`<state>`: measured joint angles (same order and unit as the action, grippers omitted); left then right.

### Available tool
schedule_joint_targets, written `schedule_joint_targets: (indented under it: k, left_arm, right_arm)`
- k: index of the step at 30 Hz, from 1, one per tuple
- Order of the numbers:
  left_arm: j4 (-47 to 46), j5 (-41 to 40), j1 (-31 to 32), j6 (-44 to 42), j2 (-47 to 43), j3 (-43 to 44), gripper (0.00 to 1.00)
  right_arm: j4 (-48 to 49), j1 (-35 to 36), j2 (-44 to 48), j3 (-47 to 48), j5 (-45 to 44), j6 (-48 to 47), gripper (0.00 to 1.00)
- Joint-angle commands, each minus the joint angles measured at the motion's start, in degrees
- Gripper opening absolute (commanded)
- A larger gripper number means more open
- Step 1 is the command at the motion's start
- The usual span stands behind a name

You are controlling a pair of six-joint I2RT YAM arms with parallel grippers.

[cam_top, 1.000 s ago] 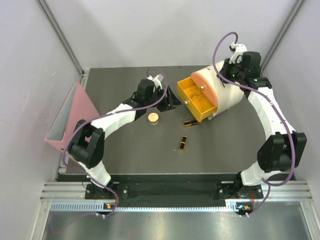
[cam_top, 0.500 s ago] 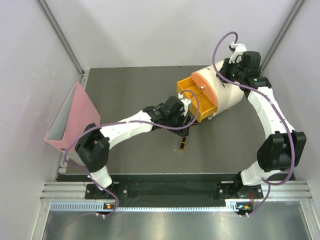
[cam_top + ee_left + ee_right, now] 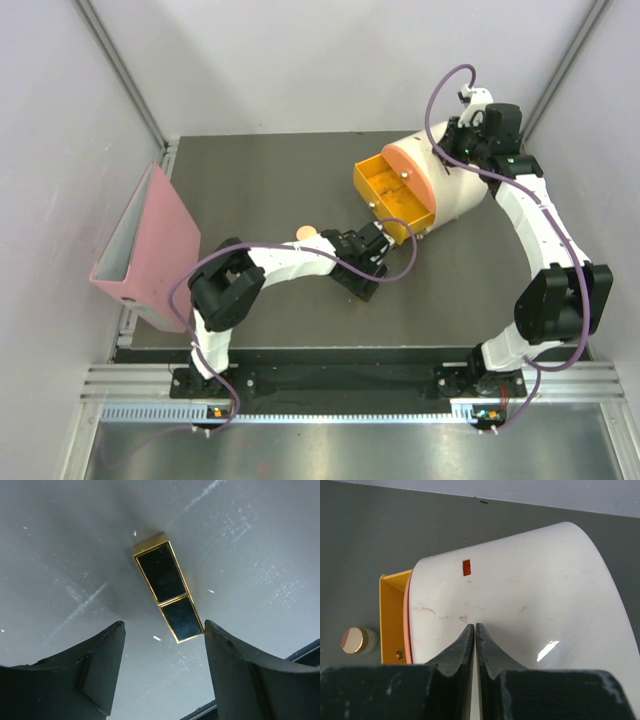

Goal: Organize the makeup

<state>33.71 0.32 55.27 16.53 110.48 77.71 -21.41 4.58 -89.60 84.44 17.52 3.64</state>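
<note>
Just above the case
Glossy black-and-gold rectangular case [image 3: 169,593] lies flat mid-table, near of the orange drawer [image 3: 395,195]; left gripper [image 3: 164,630] hovers spread wide, empty; right gripper [image 3: 475,630], fingers together, rests on rounded cream box [image 3: 530,595].

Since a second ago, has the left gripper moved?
Yes. The left gripper swung away from the left side of the orange drawer, toward the near side, and now hangs open over a black-and-gold case.

A robot test cell in a lab is indicated: a dark table [image 3: 250,180] is enclosed by bare pale walls [image 3: 330,60] and aluminium posts [image 3: 120,70], with a left arm [image 3: 295,258] and a right arm [image 3: 532,215] bolted to a metal rail [image 3: 130,385].
</note>
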Motion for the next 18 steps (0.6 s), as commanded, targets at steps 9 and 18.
schedule_joint_targets:
  k: [9,18]
  left_arm:
    - [-2.5,1.0,0.4,-1.6,2.7,1.7,0.43]
    - [-1.8,-3.6,0.4,-2.1,0.1,-0.2,0.0]
  right_arm:
    - [-16.9,-0.4,-3.5,-5.7,-0.5,-0.1,0.05]
    - [-16.6,-0.3,-3.6,-5.7,0.0,0.4,0.05]
